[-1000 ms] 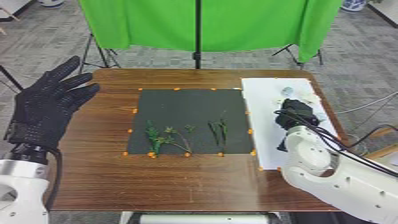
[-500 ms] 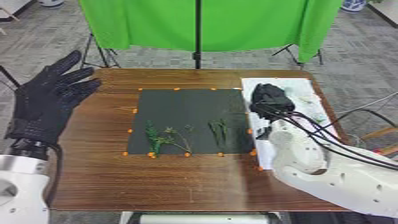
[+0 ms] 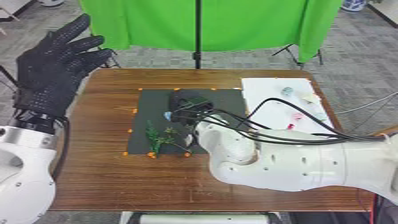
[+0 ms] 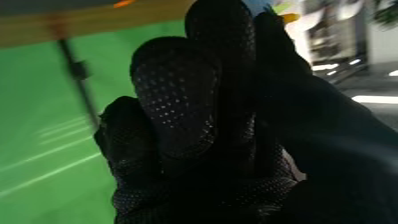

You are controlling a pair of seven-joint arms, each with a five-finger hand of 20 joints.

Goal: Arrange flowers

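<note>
right hand (image 3: 187,96): over the dark mat (image 3: 231,100), toward its far side; arm across from the right.
right fingers (image 4: 173,102): curled in, drawn close together; pinching the blue flower (image 4: 258,5) against the thumb (image 4: 289,90). Exact grip point on the stem hidden by the glove, can't tell.
blue flower: in the wrist view, right at the fingertips, poking out just past the gap between finger and thumb. In the head view, a pale blue patch at the left edge of the right hand, over the mat.
yellow bit (image 4: 290,18): just beside the thumb tip, close to the blue. Can't tell if part of the same flower.
leafy stems (image 3: 155,137): lying on the mat, near the right fingers, on the robot's side of them and to their left.
white sheet (image 3: 266,100): off to the right of the right fingers, on the wooden table (image 3: 115,175).
loose flowers: all on the sheet, well apart from the fingers. Pale blue one (image 3: 287,91) farthest from the robot, pale yellow one (image 3: 309,97) near it, pink one (image 3: 298,116) closer in, red one (image 3: 290,126) just beside the pink.
left hand (image 3: 53,70): raised at the left, fingers spread, well apart from mat and stems.
</note>
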